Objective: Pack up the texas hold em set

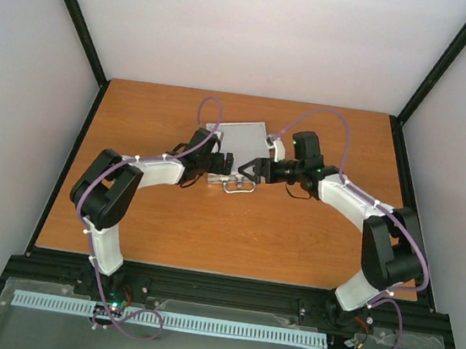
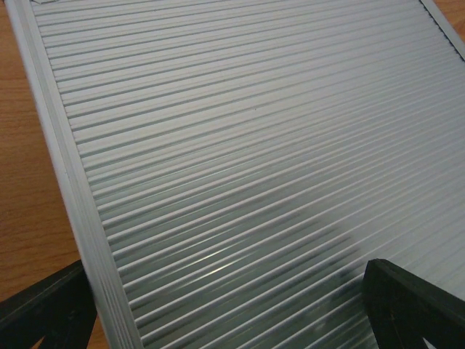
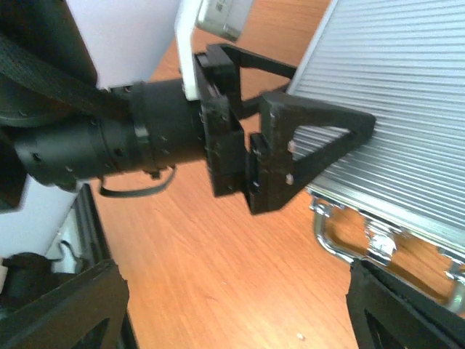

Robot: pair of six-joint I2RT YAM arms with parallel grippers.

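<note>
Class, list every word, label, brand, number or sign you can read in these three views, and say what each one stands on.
None: no text can be read in any view.
The ribbed lid of the silver case, its metal handle and the wooden table show no writing.

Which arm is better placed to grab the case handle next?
Right, probably: the right claw sits beside the handle, which shows in its wrist view. The left claw sees only the case lid.
</note>
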